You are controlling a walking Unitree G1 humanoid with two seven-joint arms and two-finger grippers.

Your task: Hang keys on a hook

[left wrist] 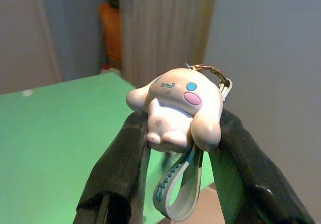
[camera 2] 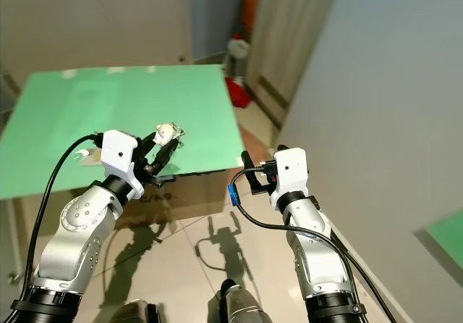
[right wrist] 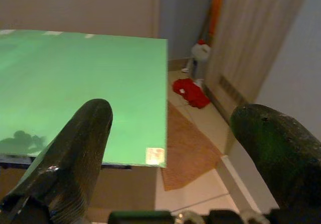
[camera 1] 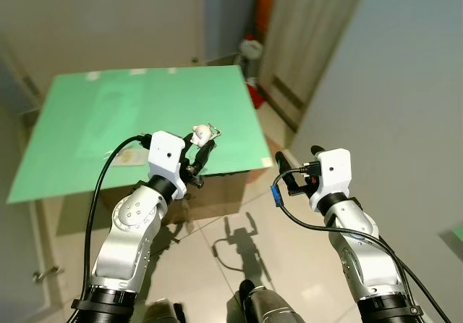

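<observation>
A: Keys (left wrist: 175,111), centre frame in the head views. Pinched between the two black fingers of the left claw (camera 1: 198,149), raised well above the near edge of the green counter (camera 1: 87,120).

B: Look?

A: Pale rubber charm, long-eared, blue eye, pink cheek. Brass ring (left wrist: 210,72) up top toward the fingertips, grey-green strap loop (left wrist: 175,194) dangling below between the fingers. No key blade made out.

B: Grip?

A: Narrowly parted, closed on the charm's two sides. Long axis roughly along the fingers, ring end leading outward.

B: Other arm?

A: Right claw (camera 1: 283,177) lower right of centre, well apart from the charm, fingers spread wide, holding nothing. Left plainly the working arm.

B: Hook?

A: None to be found. Grey wall (camera 1: 405,84) across the right of frame, wooden door upper right, red cloth (right wrist: 190,92) on the floor beyond the counter's far corner. Likely needs a turn toward wherever the hook sits, ring presented first.
</observation>
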